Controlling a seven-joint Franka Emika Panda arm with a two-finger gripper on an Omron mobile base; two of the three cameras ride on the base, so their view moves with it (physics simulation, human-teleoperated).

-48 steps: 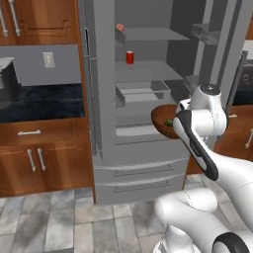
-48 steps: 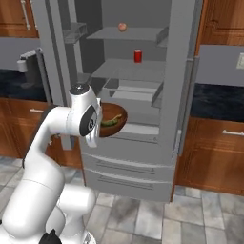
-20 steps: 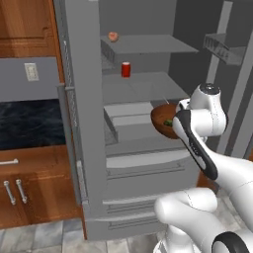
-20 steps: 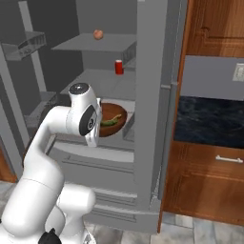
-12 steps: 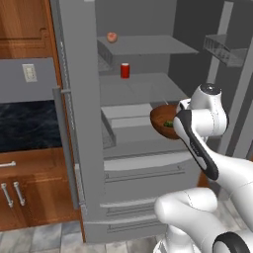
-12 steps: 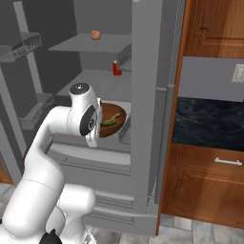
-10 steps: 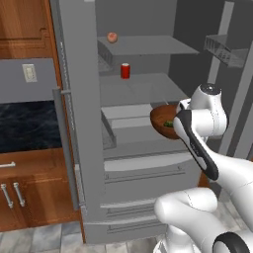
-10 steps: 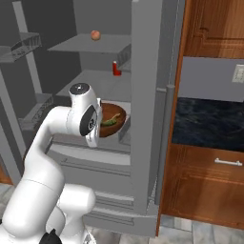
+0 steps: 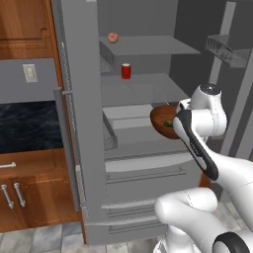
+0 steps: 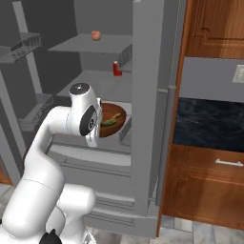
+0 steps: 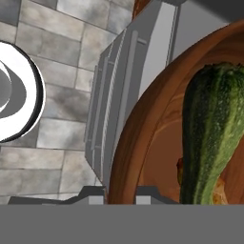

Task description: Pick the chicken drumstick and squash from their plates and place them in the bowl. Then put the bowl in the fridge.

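no readable text, labels, brands, numbers or signs anywhere, red can (image 9: 126, 71) on the far fridge (image 9: 148, 54) shelf too small and blurred to show any print, fridge walls and wooden cabinets (image 10: 214, 28) plain and unmarked

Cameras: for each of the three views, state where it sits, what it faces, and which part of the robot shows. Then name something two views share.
Left base view: behind-left, facing the open fridge; white arm at lower right.
Right base view: behind-right, same fridge; arm at lower left.
Hand view: on the hand, looking down past the bowl rim at the squash and floor.
Shared: both base views show the bowl and red can.
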